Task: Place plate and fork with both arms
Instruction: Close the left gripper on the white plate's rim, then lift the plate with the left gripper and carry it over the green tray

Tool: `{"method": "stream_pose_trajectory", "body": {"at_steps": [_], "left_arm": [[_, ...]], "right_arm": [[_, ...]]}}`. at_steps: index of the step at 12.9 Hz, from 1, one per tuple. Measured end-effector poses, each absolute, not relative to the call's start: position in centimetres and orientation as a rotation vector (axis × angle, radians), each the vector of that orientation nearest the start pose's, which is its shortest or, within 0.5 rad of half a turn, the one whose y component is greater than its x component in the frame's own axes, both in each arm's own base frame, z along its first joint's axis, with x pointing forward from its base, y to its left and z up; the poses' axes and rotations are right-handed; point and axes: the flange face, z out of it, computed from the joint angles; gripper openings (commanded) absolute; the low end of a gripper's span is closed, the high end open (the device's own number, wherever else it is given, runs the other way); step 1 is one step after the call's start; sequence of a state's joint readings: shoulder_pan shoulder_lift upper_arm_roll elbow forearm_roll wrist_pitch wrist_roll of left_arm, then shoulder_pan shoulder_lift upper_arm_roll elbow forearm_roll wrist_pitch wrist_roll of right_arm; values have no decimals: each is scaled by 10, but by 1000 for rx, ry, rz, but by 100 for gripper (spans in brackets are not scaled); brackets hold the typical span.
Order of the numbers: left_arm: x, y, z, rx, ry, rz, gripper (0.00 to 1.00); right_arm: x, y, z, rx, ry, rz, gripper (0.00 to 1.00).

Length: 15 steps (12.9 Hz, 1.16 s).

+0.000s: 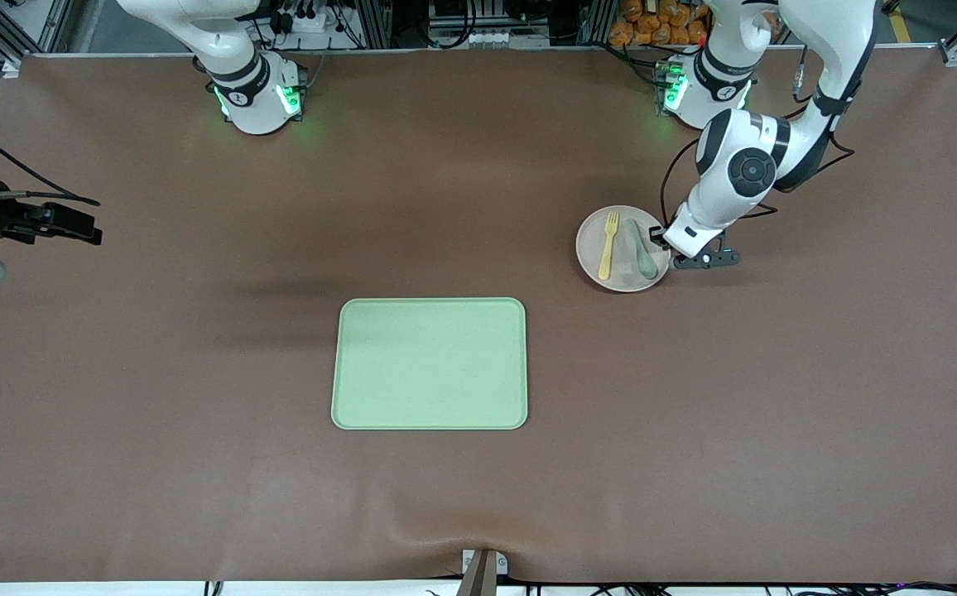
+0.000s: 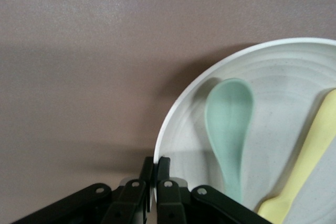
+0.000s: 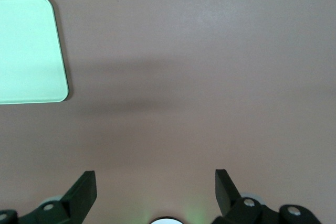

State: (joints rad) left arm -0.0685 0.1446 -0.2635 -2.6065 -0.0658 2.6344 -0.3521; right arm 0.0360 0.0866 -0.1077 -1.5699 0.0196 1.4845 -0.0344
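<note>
Left wrist view: the plate (image 2: 273, 66) rim is pinched between the closed left gripper (image 2: 155, 174) fingers, fork (image 2: 310, 156) and spoon (image 2: 228, 124) lying on it; the right gripper (image 3: 155, 187) waits, spread wide.

The fork (image 1: 608, 245) and spoon (image 1: 641, 248) lie side by side on the plate (image 1: 593, 263), the spoon toward the left arm's end. The tray (image 1: 430, 364) lies nearer the front camera, well apart. The left gripper (image 2: 155, 178) seems clamped on the plate's rim.

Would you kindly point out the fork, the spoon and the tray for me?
fork (image 1: 608, 247), front view, middle of its handle.
spoon (image 2: 229, 116), left wrist view, its bowl.
tray (image 1: 430, 364), front view, its bare centre.
</note>
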Motion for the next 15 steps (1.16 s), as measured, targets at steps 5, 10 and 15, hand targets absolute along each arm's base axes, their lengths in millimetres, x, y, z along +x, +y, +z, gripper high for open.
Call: {"method": "stream_pose_trajectory", "body": {"at_steps": [5, 10, 15], "left_arm": [[414, -145, 206, -3161, -121, 202, 0], [434, -152, 223, -3164, -115, 204, 0], [452, -161, 242, -3185, -133, 186, 0]], "right_arm": [[574, -37, 554, -3110, 63, 289, 100], [580, -34, 544, -3106, 56, 302, 100], [580, -25, 544, -3076, 44, 296, 100]]}}
